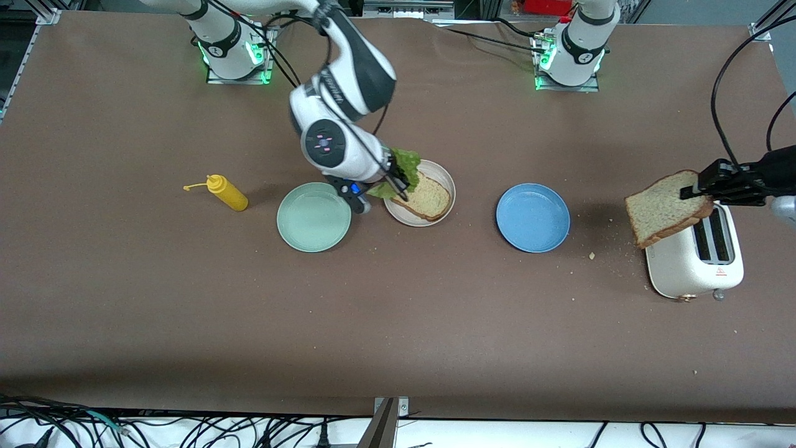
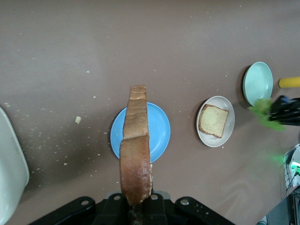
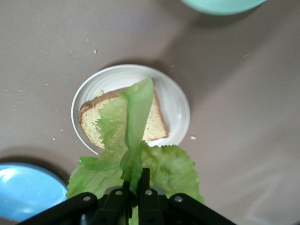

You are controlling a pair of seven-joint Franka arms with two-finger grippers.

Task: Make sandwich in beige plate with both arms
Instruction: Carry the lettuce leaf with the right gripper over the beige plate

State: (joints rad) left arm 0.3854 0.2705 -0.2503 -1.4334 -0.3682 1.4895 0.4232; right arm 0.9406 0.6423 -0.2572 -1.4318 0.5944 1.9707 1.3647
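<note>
The beige plate (image 1: pixel 449 186) holds one bread slice (image 1: pixel 428 199) lying flat. My right gripper (image 1: pixel 398 180) hangs over the plate's edge, shut on a ruffled green lettuce leaf (image 1: pixel 405 162). In the right wrist view the lettuce (image 3: pixel 136 122) droops from the gripper (image 3: pixel 136 185) over the bread (image 3: pixel 93 123) and plate (image 3: pixel 176 103). My left gripper (image 1: pixel 699 190) is over the toaster (image 1: pixel 693 261), shut on a second bread slice (image 1: pixel 662 208) held on edge. The left wrist view shows that slice (image 2: pixel 136 140) clamped in the gripper (image 2: pixel 137 206).
A pale mint-green plate (image 1: pixel 314 216) sits beside the beige plate toward the right arm's end, with a yellow squeeze bottle (image 1: pixel 227 193) past it. A blue plate (image 1: pixel 533 217) lies between the beige plate and the toaster. Crumbs dot the table near the toaster.
</note>
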